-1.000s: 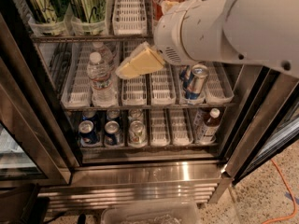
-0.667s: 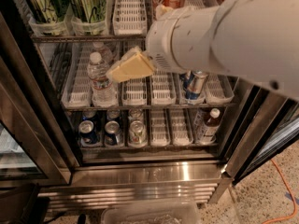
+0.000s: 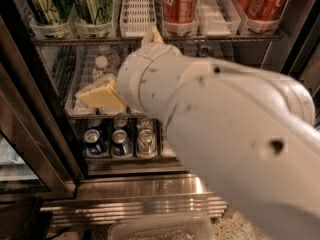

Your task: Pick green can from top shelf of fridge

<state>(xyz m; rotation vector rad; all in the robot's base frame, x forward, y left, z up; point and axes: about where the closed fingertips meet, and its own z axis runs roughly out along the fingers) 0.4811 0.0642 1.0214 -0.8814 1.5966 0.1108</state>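
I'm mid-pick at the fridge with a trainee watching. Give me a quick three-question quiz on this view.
1. True or false: the gripper holds a green can.
2. Which drinks share the top shelf with the green cans? A) red cola cans B) water bottles C) blue-silver cans
3. Fill in: the gripper hangs ___ the level of the top shelf.
Key: 1 false; 2 A; 3 below.
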